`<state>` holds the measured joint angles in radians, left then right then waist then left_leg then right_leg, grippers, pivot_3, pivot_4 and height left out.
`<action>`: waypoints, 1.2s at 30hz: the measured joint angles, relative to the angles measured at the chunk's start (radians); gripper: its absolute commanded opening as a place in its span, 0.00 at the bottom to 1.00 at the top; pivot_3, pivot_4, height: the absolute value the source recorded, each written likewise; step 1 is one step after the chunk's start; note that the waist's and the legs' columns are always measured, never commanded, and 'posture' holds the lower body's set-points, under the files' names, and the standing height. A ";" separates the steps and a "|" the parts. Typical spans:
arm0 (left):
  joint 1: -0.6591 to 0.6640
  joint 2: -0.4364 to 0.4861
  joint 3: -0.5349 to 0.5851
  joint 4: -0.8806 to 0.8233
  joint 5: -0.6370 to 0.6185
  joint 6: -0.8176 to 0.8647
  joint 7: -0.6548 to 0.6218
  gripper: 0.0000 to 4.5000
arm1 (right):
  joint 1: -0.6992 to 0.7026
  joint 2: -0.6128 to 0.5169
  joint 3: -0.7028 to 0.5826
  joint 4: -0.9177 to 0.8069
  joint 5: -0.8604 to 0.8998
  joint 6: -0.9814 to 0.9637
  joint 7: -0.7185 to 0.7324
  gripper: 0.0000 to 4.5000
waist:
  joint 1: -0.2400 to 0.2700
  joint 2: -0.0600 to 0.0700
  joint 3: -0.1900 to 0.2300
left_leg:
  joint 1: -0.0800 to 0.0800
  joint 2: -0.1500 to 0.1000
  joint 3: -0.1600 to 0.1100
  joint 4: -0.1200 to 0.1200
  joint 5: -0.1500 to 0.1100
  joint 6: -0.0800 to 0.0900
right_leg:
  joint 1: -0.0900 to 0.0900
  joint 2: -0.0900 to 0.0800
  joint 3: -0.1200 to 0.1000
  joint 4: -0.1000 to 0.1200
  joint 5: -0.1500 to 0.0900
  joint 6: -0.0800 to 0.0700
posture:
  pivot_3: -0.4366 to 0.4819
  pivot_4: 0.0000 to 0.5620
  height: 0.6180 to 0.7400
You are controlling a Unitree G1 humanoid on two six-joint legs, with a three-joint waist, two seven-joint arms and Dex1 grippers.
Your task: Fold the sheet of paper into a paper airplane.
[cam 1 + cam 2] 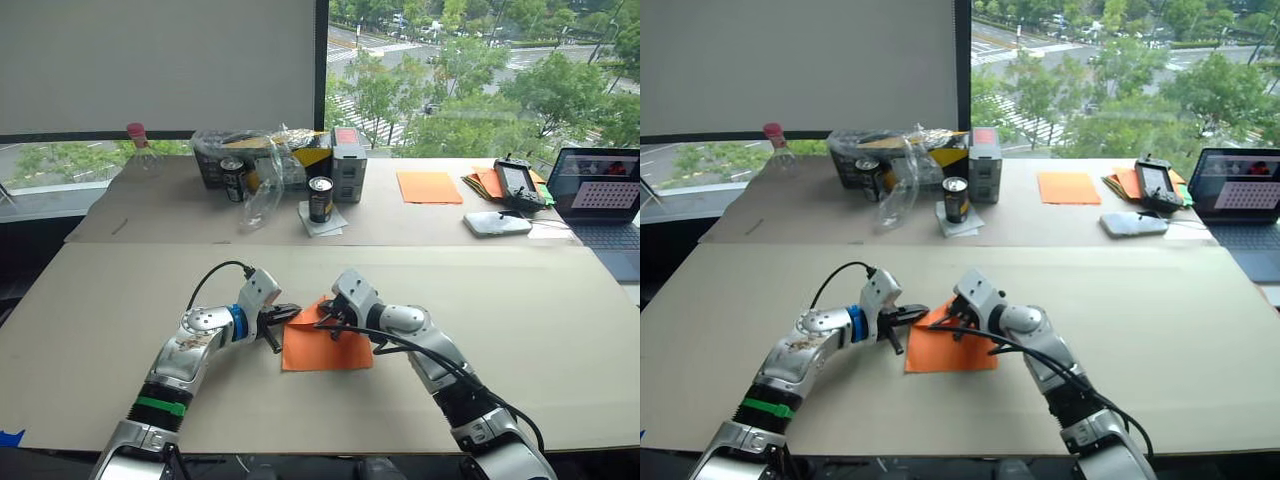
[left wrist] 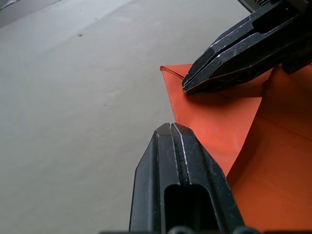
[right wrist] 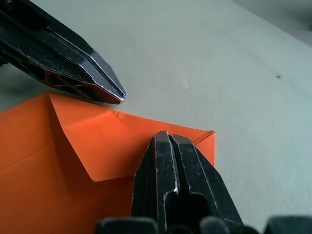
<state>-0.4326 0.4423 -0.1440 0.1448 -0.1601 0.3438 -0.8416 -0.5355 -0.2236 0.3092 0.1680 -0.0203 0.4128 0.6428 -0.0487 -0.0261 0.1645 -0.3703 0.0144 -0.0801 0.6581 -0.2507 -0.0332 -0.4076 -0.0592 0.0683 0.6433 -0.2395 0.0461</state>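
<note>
On the near part of the cardboard-covered counter (image 1: 560, 330), in the left eye view, the sheet of paper (image 1: 325, 348) lies flat, with one far corner folded over. The left pincer (image 1: 283, 316) meets its left far edge and the right pincer (image 1: 330, 322) presses on its far part. Far beyond the sheet stand a can (image 1: 320, 199), a smooth orange sheet (image 1: 428, 187) and a laptop (image 1: 603, 193).

In the left wrist view, the left pincer (image 2: 171, 127) is clenched, its tip on the folded flap, with the other pincer's tip touching the flap near the sheet's corner.

In the right wrist view, the right pincer (image 3: 169, 136) is clenched too, gripping nothing, its tip pressing the flap's edge.
</note>
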 measured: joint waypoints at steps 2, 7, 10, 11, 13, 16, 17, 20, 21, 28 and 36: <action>0.000 -0.012 0.014 0.001 -0.005 -0.004 0.004 0.01 | 0.000 0.003 0.000 0.000 -0.001 0.000 -0.001 0.00 | 0.001 0.000 0.000 | 0.000 0.000 0.000 0.000 0.000 0.000 | 0.000 0.000 0.000 0.000 0.000 0.000 | 0.48 0.27 0.92; 0.002 -0.014 0.019 0.001 -0.008 -0.018 -0.007 0.01 | 0.000 0.007 0.001 0.000 -0.003 0.000 -0.001 0.00 | 0.000 0.000 0.000 | 0.000 0.000 0.000 0.000 0.000 0.000 | 0.000 0.000 0.000 0.000 0.000 0.000 | 0.48 0.27 0.92; 0.032 0.004 -0.004 -0.015 0.001 -0.020 -0.035 0.01 | 0.000 0.008 0.001 0.000 -0.005 0.000 -0.001 0.00 | -0.001 0.000 0.000 | 0.000 0.000 0.000 0.000 0.000 0.000 | 0.000 0.000 0.000 0.000 0.000 0.000 | 0.48 0.27 0.92; 0.045 0.006 -0.011 -0.015 0.002 -0.020 -0.036 0.01 | 0.000 0.008 0.001 0.001 -0.005 0.000 -0.001 0.00 | -0.001 0.000 0.000 | 0.000 0.000 0.000 0.000 0.000 0.000 | 0.000 0.000 0.000 0.000 0.000 0.000 | 0.48 0.27 0.92; 0.055 0.006 -0.015 -0.021 0.004 -0.029 -0.034 0.01 | -0.001 0.009 0.000 0.004 -0.006 0.000 -0.002 0.00 | 0.002 0.000 0.000 | 0.000 0.000 0.000 0.000 0.000 0.000 | 0.000 0.000 0.000 0.000 0.000 0.000 | 0.48 0.27 0.92; 0.055 0.011 -0.025 -0.022 0.019 -0.041 -0.031 0.01 | -0.001 0.011 0.000 0.009 -0.006 -0.003 -0.004 0.00 | 0.002 0.000 0.000 | 0.001 0.000 0.000 0.000 0.000 0.000 | 0.001 0.000 0.000 0.000 0.000 0.000 | 0.48 0.27 0.92; 0.055 0.015 -0.031 -0.022 0.025 -0.047 -0.029 0.01 | -0.001 0.012 0.000 0.009 -0.006 -0.008 -0.004 0.00 | 0.002 0.000 0.000 | 0.002 0.000 0.000 0.000 0.000 0.000 | 0.001 0.000 0.000 0.000 0.000 0.000 | 0.48 0.27 0.92; 0.056 0.018 -0.036 -0.022 0.038 -0.059 -0.022 0.01 | -0.001 0.020 0.000 0.018 -0.005 -0.025 -0.003 0.00 | 0.002 0.000 0.000 | 0.002 0.000 0.000 0.000 0.000 0.000 | 0.002 0.000 0.000 0.001 0.000 0.000 | 0.48 0.27 0.92; 0.055 0.018 -0.036 -0.022 0.038 -0.059 -0.022 0.01 | -0.001 0.021 0.000 0.020 -0.005 -0.029 -0.003 0.00 | 0.002 0.000 0.000 | 0.002 0.000 0.000 0.000 0.000 0.000 | 0.002 0.000 0.000 0.001 0.000 0.000 | 0.48 0.27 0.92; 0.053 0.026 -0.049 -0.019 0.051 -0.087 -0.022 0.01 | -0.039 0.061 0.002 0.084 -0.004 -0.041 -0.001 0.00 | 0.002 0.000 0.000 | 0.002 0.000 0.000 0.000 0.000 0.000 | 0.002 0.000 0.000 0.001 0.000 0.000 | 0.48 0.27 0.92; 0.045 0.026 -0.058 -0.013 0.056 -0.098 -0.023 0.01 | -0.086 0.070 -0.011 0.155 -0.014 -0.040 -0.078 0.00 | 0.005 0.000 0.000 | 0.002 0.000 0.000 0.000 0.000 0.000 | 0.002 0.000 0.000 0.001 0.000 0.000 | 0.48 0.27 0.92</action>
<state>-0.3875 0.4684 -0.2022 0.1320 -0.1037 0.2462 -0.8642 -0.6212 -0.1531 0.2979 0.3228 -0.0339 0.3726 0.5649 -0.0437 -0.0257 0.1643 -0.3685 0.0142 -0.0801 0.6582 -0.2506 -0.0331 -0.4061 -0.0594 0.0683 0.6445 -0.2394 0.0459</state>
